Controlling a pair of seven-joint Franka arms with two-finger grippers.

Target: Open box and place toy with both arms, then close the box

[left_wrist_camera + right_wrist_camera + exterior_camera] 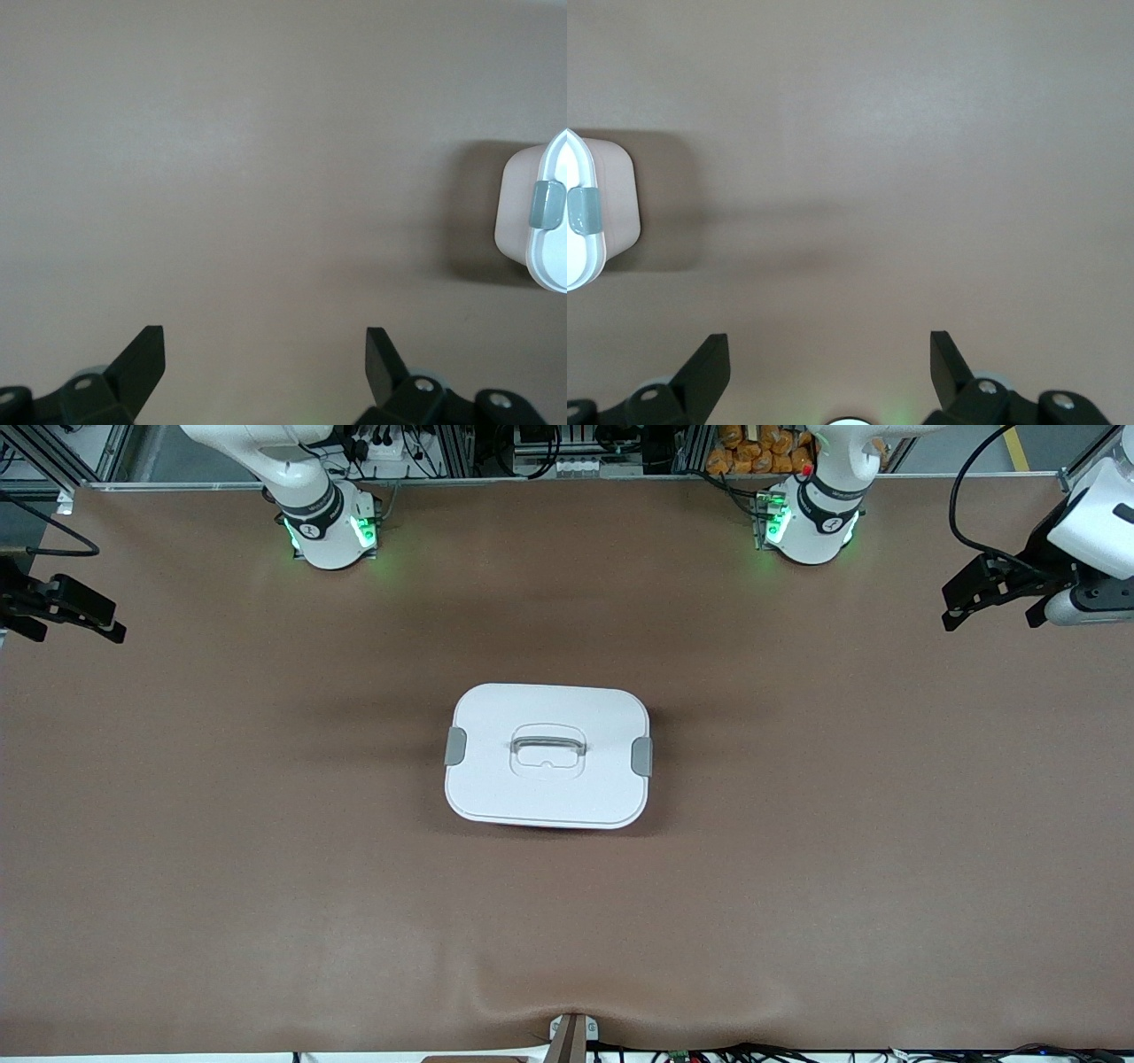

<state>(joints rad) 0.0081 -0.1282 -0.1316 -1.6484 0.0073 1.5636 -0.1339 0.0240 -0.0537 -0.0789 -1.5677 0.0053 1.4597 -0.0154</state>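
The box (547, 755) stands in the middle of the table, its white lid on and a grey clip (642, 756) down at each short end. The lid's recessed handle (547, 746) lies flat. The toy is out of view. My left gripper (992, 614) hangs open and empty over the table's edge at the left arm's end; in its wrist view (266, 341) one end of the box (516, 208) shows. My right gripper (78, 631) hangs open and empty over the right arm's end; its wrist view (830, 345) shows the box's other end (616, 199).
Brown cloth covers the table (266, 868) and ripples near the front edge by a small mount (571, 1035). The two arm bases (332, 527) (811, 522) with green lights stand along the edge farthest from the front camera. Cables and clutter lie past that edge.
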